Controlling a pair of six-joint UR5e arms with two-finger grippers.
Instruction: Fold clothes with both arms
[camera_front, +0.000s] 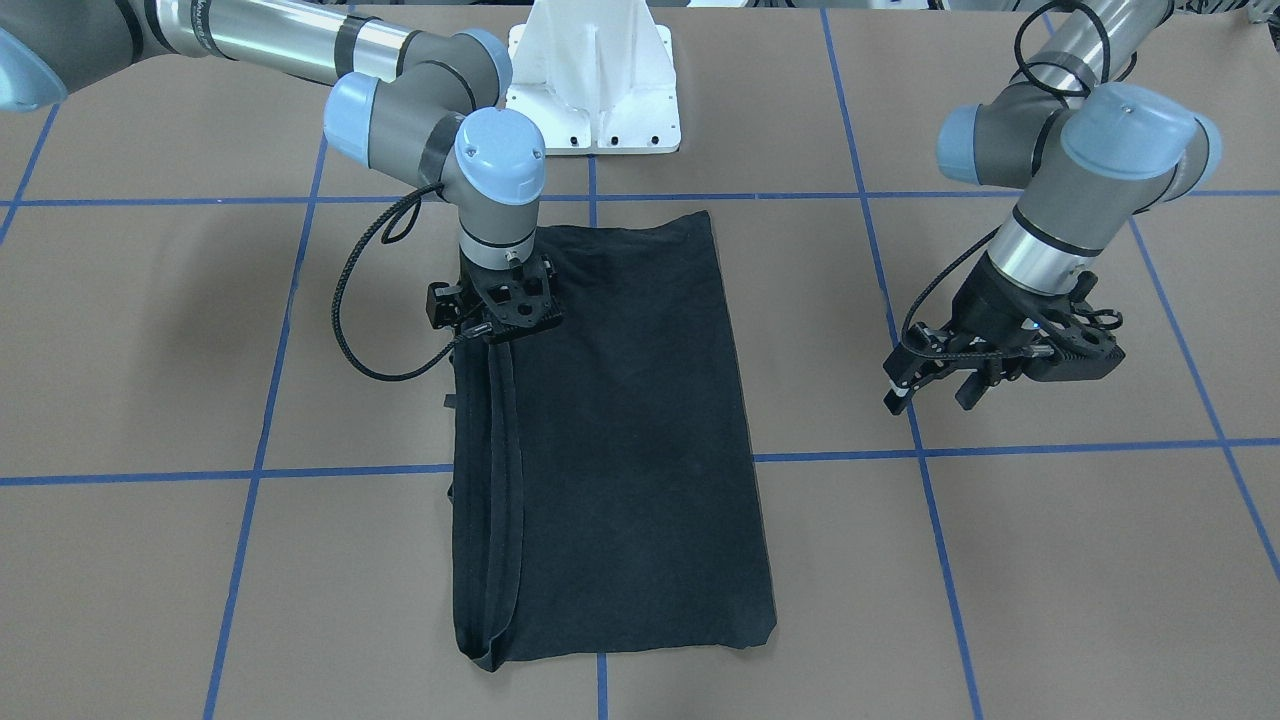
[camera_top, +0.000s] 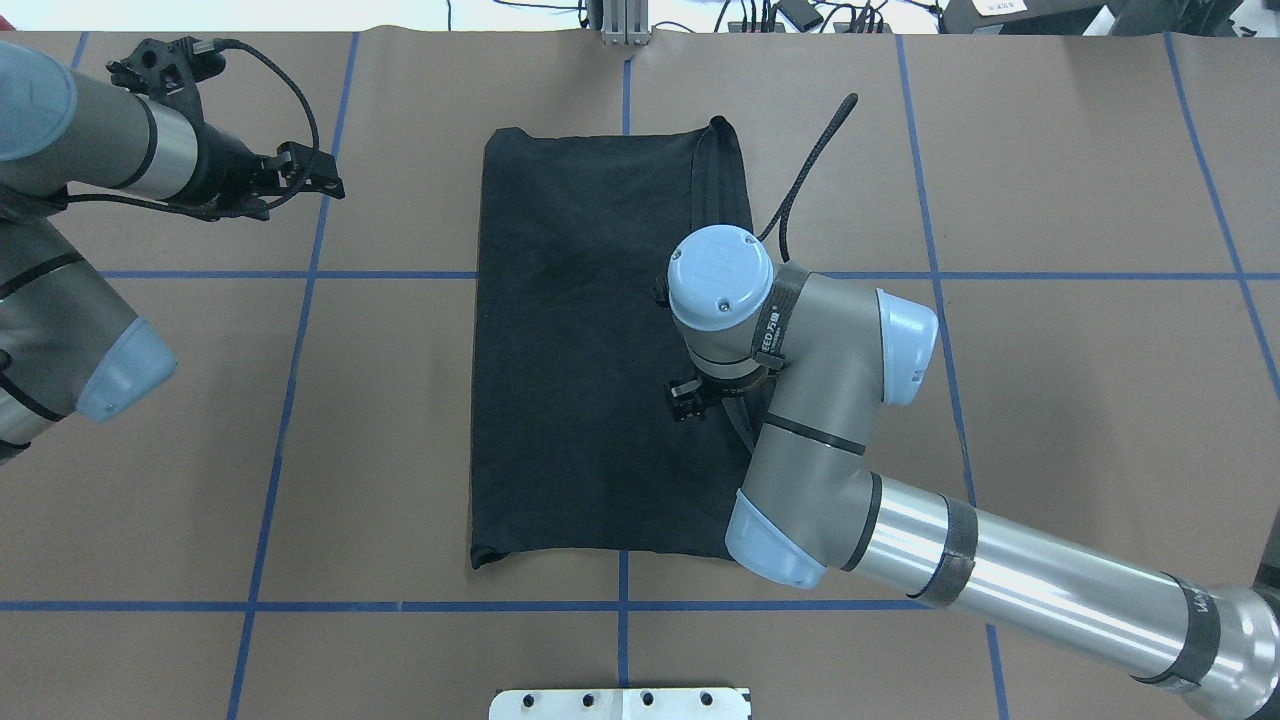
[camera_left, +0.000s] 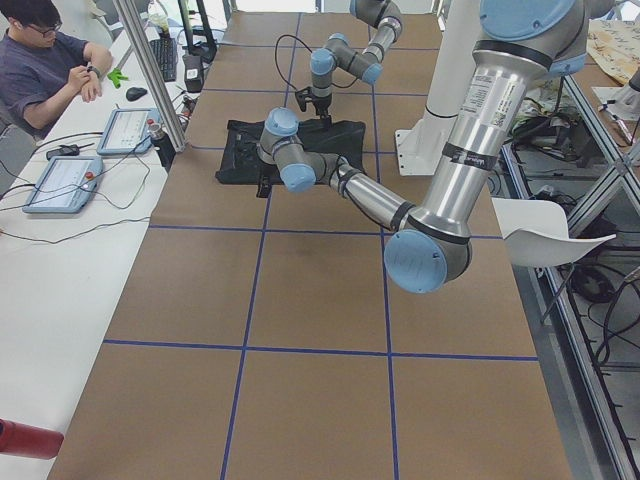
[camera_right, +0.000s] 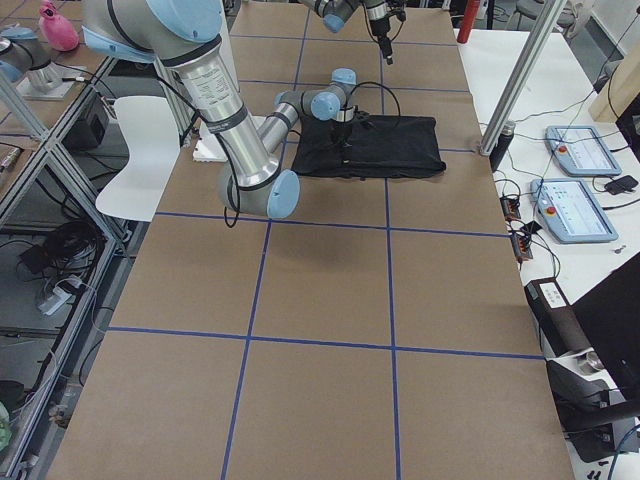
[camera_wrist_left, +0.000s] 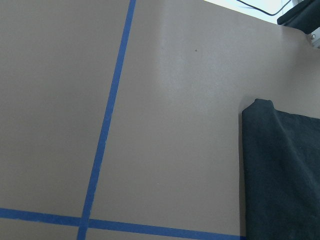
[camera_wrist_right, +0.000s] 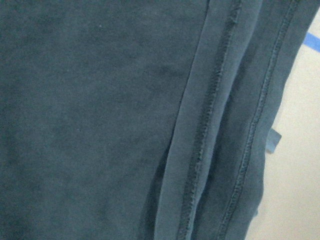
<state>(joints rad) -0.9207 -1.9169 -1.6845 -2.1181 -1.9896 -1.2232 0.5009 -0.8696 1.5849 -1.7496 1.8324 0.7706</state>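
One white metal base plate (camera_top: 620, 703) sits at the robot's edge of the brown paper-covered table (camera_top: 1050, 420), which is gridded with blue tape lines (camera_top: 300, 400). Just past it is the black short-sleeved cotton T-shirt (camera_top: 580, 350), plain side up. It's folded into a long rectangle, lying flat mid-table across a tape line.

The black two-finger right gripper (camera_front: 503, 322) points straight down over the shirt's right-hand long edge, hovering just above the stitched hem bands (camera_wrist_right: 202, 150) stacked there. Its fingertips are wide apart above the cloth, holding nothing.

Farther out on the robot's left, the black two-finger left gripper (camera_front: 932, 388) is tilted above bare table, well apart from the shirt. Its fingers (camera_front: 895, 397) are spread wide, holding nothing.
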